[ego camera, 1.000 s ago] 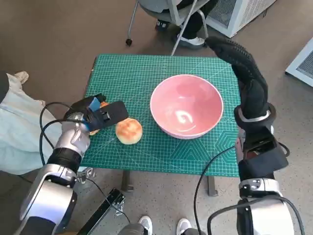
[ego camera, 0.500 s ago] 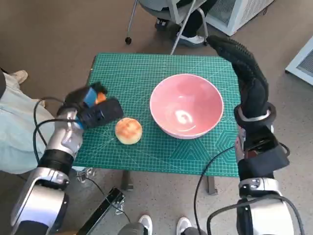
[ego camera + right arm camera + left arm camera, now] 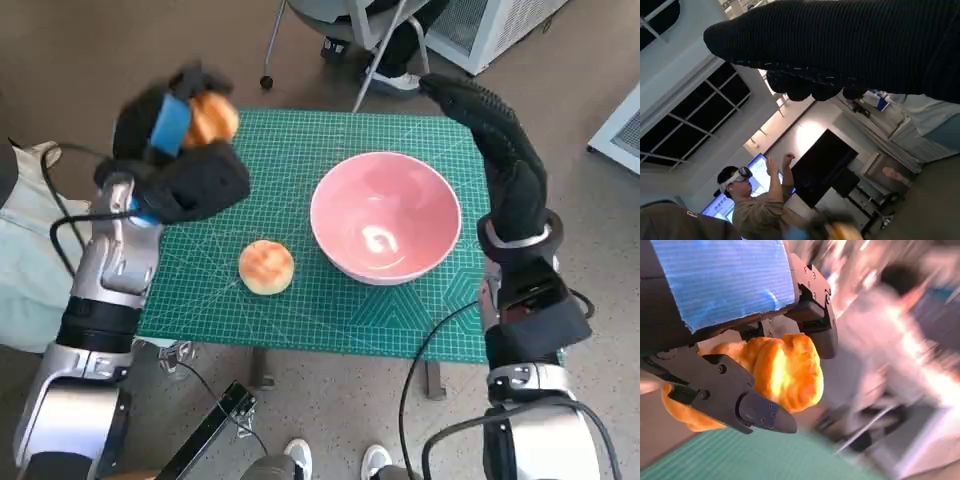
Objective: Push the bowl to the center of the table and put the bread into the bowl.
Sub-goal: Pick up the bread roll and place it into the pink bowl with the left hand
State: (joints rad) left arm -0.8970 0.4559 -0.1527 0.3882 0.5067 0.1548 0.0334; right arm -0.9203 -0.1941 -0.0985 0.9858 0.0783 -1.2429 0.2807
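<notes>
Holding a piece of bread up in the upper left of the head view, the left hand has its black fingers wrapped round it, clear above the table. Wrist view confirms: bread clamped between fingers, not resting on anything. A second bread roll lies on the green mat, lower left of centre, near but apart from the pink bowl. Bowl sits right of mid-frame, w/ nothing in it.

Right hand stands at the right edge of frame, beside the bowl but well above its rim, fingers held together, holding nothing; no contact w/ the bowl.

Risks, as I judge them:
- Bread looks soft & puffy; grip is partial, so a fast swing toward the bowl could let it slip out and fall on the mat or off the table edge.
- Release too early or too high: bread may bounce out or land short by the roll.
- Right hand, if lowered near the rim: a nudge could shove the bowl off-centre.
- Left arm's path passes over the roll; low sweep could knock it.
</notes>
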